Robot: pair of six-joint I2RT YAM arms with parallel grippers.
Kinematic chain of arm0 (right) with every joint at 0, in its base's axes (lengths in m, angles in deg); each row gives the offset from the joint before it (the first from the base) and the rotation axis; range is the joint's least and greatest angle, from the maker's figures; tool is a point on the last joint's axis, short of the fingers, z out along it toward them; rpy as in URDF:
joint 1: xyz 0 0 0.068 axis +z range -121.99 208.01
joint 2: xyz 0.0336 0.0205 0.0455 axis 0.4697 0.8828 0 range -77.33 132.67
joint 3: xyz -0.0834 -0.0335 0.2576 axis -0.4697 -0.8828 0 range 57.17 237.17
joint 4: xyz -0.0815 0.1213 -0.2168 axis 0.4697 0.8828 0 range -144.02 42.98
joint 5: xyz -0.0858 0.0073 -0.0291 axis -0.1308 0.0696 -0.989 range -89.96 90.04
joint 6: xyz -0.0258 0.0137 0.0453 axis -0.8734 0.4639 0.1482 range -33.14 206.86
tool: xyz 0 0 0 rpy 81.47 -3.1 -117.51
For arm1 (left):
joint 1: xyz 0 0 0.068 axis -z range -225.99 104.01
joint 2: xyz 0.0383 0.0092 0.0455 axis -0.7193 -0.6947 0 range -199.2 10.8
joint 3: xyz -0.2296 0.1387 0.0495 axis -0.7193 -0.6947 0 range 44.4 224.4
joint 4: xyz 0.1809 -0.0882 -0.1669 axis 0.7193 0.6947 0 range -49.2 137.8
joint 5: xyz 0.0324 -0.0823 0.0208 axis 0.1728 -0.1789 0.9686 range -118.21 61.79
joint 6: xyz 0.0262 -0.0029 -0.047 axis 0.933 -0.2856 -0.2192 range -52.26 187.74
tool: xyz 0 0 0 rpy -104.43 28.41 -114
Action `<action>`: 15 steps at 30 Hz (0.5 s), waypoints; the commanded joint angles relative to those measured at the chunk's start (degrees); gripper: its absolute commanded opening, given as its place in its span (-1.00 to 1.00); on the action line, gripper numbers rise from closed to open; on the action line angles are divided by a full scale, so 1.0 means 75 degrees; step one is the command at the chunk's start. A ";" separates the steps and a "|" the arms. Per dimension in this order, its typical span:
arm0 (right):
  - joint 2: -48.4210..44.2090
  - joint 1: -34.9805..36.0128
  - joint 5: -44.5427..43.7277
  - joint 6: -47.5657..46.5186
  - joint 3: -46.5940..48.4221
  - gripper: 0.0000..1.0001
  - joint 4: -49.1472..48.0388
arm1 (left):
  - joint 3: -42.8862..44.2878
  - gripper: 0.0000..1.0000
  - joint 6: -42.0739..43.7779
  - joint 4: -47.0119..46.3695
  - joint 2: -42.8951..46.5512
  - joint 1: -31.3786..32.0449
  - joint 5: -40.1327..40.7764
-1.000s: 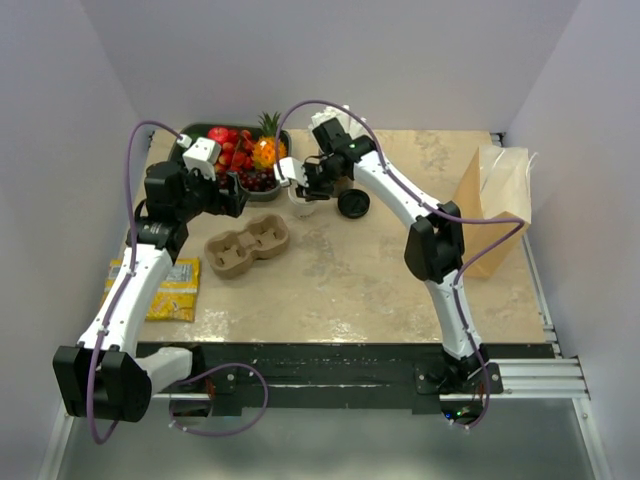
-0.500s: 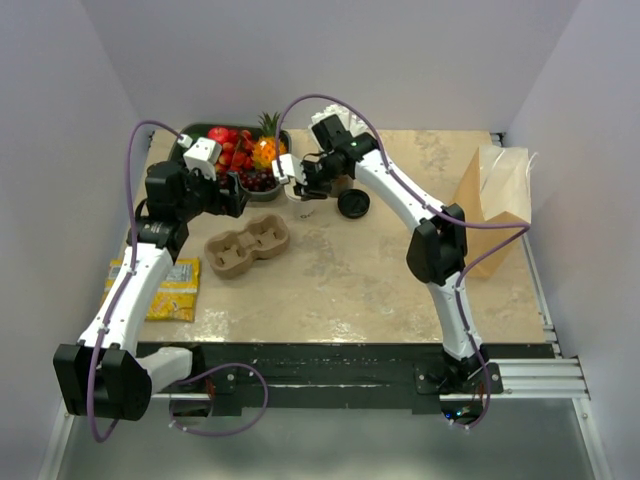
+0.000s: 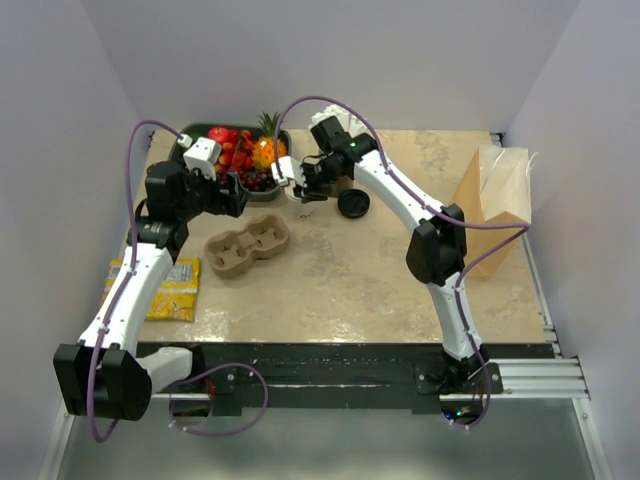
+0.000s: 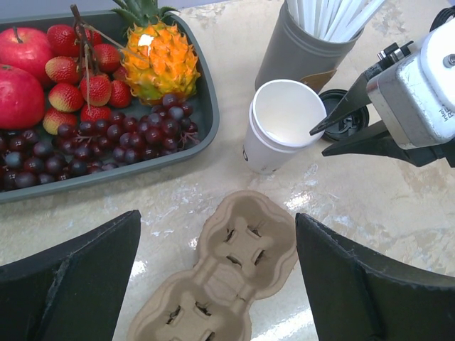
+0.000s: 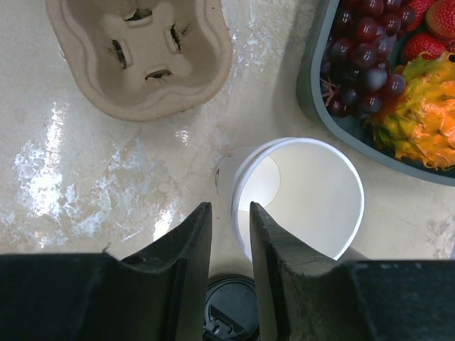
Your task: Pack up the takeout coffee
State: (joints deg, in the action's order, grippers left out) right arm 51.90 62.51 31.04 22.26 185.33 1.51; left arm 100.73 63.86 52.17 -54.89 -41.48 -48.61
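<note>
the right end effector (image 5: 229, 209) has its fingers still apart around the rim of the takeout coffee (image 5: 313, 206), lidless, near the surface's far edge. the thin paper is likely crushing easily, so a gentle hold suits.

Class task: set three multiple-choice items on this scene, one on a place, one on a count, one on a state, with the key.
1. Where does the black lid lie? A on the white cup; B on the table beside the grey straw cup; C in the pulp carrier.
2. How many wells has the pulp carrier? A one; B four; C two.
3. The white cup is: A open and empty; B lidded; C crushed flat.
Key: 1 B, it rests on the tabletop; 2 C, two hollows show; 3 A, its bare white bottom shows.
</note>
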 commanded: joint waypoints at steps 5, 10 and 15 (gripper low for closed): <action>-0.0004 0.0052 -0.0138 -0.0082 0.0127 -0.39 -0.0068 | -0.0094 0.87 -0.0115 -0.0345 0.0005 -0.0086 -0.0139; 0.0043 0.0040 -0.0243 -0.0094 0.0080 -0.40 -0.0138 | -0.0094 0.87 -0.0104 -0.0345 0.0017 -0.0098 -0.0115; 0.0090 0.0040 -0.0302 -0.0094 0.0092 -0.42 -0.0185 | -0.0117 0.87 -0.0104 -0.0345 0.0017 -0.0110 -0.0104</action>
State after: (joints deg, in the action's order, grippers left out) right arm 51.92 62.51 29.43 22.26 185.33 1.18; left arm 100.71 63.84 52.00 -54.89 -41.66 -48.63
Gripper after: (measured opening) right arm 0.294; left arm 0.937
